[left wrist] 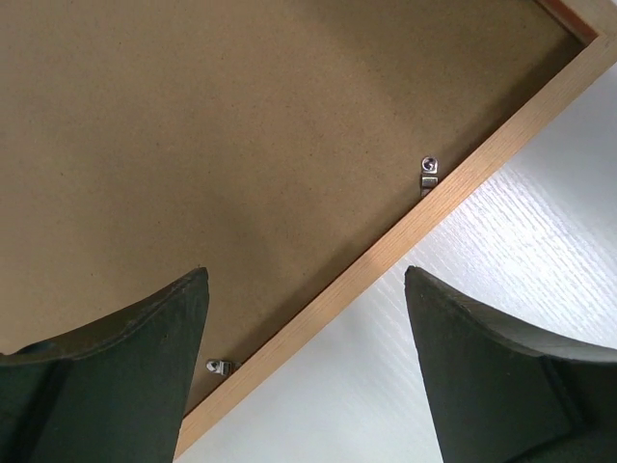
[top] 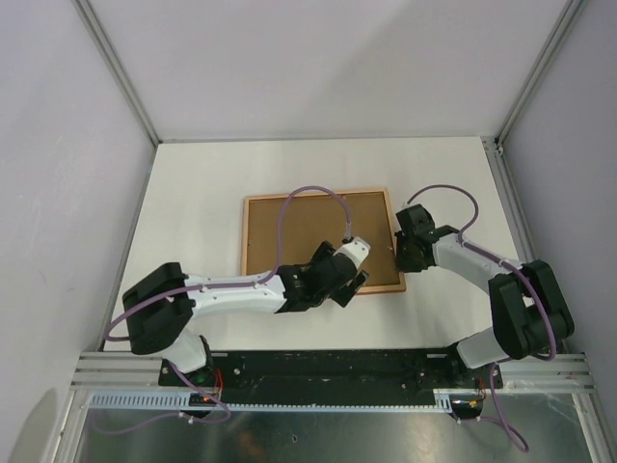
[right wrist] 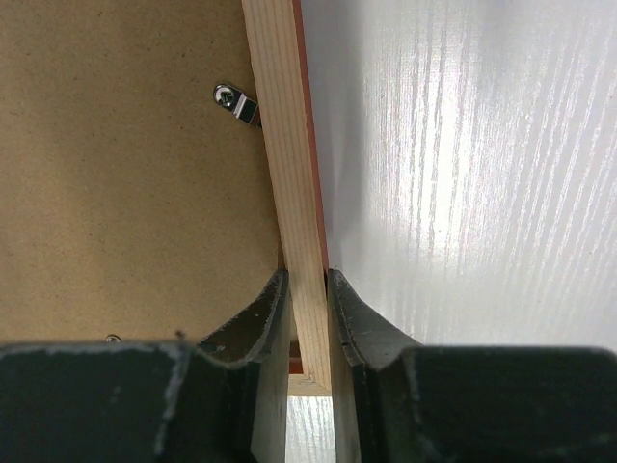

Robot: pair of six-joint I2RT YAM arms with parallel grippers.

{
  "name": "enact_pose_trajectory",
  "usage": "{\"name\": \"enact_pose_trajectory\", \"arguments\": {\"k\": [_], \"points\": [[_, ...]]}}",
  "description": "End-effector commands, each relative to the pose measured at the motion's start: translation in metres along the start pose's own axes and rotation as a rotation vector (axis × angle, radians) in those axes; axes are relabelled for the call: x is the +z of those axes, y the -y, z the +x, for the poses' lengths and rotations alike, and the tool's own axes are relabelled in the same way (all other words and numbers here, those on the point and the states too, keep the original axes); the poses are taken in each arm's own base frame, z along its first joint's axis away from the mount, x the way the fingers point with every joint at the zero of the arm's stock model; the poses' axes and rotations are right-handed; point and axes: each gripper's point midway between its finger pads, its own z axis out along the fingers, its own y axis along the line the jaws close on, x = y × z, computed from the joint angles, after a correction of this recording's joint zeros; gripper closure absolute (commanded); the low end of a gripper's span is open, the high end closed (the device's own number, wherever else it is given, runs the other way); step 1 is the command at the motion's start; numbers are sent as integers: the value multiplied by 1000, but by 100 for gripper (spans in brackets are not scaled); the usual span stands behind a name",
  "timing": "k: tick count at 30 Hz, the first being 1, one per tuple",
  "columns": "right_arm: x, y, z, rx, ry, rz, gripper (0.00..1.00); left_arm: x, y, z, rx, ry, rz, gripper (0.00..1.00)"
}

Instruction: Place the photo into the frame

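Observation:
The frame [top: 245, 236] lies face down on the white table, pale wood back up, with a brown backing board [top: 308, 236] inside it. The photo is hidden. My left gripper [top: 359, 280] hovers open over the frame's near rail; in the left wrist view its gripper [left wrist: 305, 272] straddles the rail [left wrist: 453, 188] and holds nothing. My right gripper [top: 398, 253] is at the frame's right side. In the right wrist view the gripper [right wrist: 308, 275] is shut on the wooden rail [right wrist: 275, 116], near a corner, with the red-orange front edge [right wrist: 301, 96] showing.
Small metal turn clips [left wrist: 429, 171] [right wrist: 236, 104] sit along the backing board's edge. Bare white table [top: 193, 193] surrounds the frame, with grey walls on three sides. A metal mounting rail [top: 328, 371] runs along the near edge. A purple cable [top: 313, 191] arcs over the frame.

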Motion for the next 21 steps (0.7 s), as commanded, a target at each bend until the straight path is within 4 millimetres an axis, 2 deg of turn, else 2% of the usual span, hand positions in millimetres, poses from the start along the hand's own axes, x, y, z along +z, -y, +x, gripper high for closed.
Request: {"name": "enact_pose_trajectory", "arguments": {"k": [1, 13, 21], "points": [[-24, -10, -32, -1, 92, -29, 100, 3, -1, -26, 64, 74, -73, 13], [-33, -15, -39, -4, 99, -37, 100, 13, -1, -15, 200, 46, -153, 8], [-32, -15, -36, -9, 84, -27, 100, 19, -3, -4, 242, 18, -163, 4]]}}
